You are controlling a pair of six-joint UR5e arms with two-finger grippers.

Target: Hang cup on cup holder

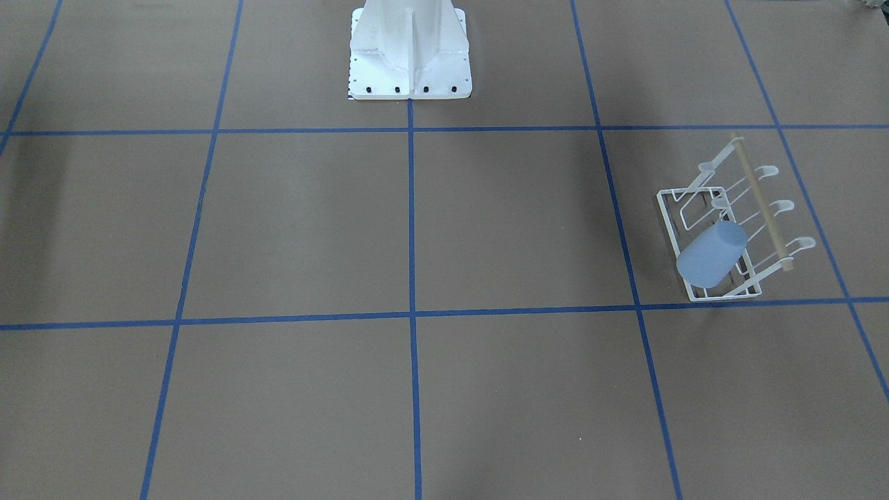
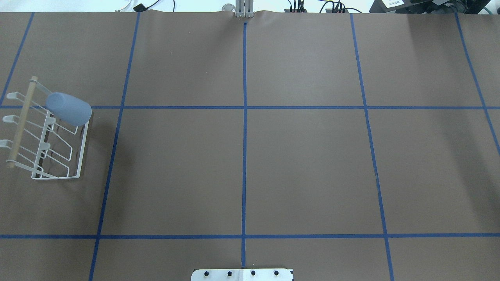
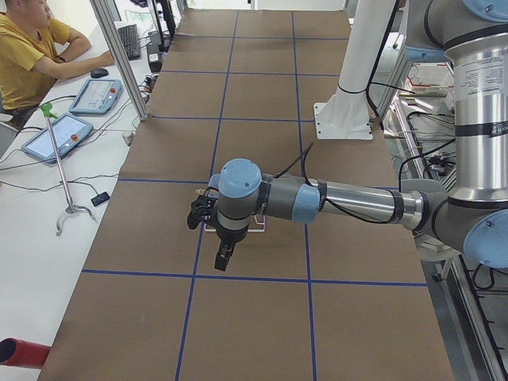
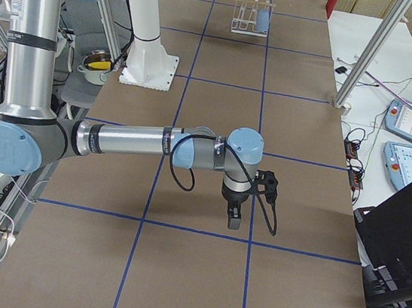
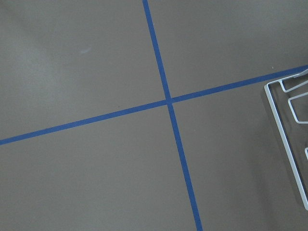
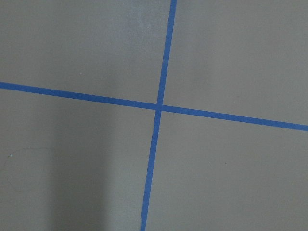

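The light blue cup (image 1: 712, 255) sits tilted, mouth down, over a prong at one end of the white wire cup holder (image 1: 667, 215), which has a tan wooden rod (image 1: 760, 205) on top. Both show at the overhead view's left: the cup (image 2: 69, 109) and the holder (image 2: 80, 156). The right side view shows them far off, the cup (image 4: 263, 19) on the holder (image 4: 245, 15). The holder's frame corner (image 5: 284, 139) shows in the left wrist view. My left gripper (image 3: 225, 255) hangs above the table near the holder. My right gripper (image 4: 233, 217) hangs over bare table. I cannot tell whether either is open or shut.
The robot's white pedestal (image 1: 410, 48) stands at the table's edge and shows in the overhead view (image 2: 242, 274) too. Blue tape lines grid the brown table. An operator (image 3: 24, 48) sits at a side desk with tablets (image 3: 59, 135).
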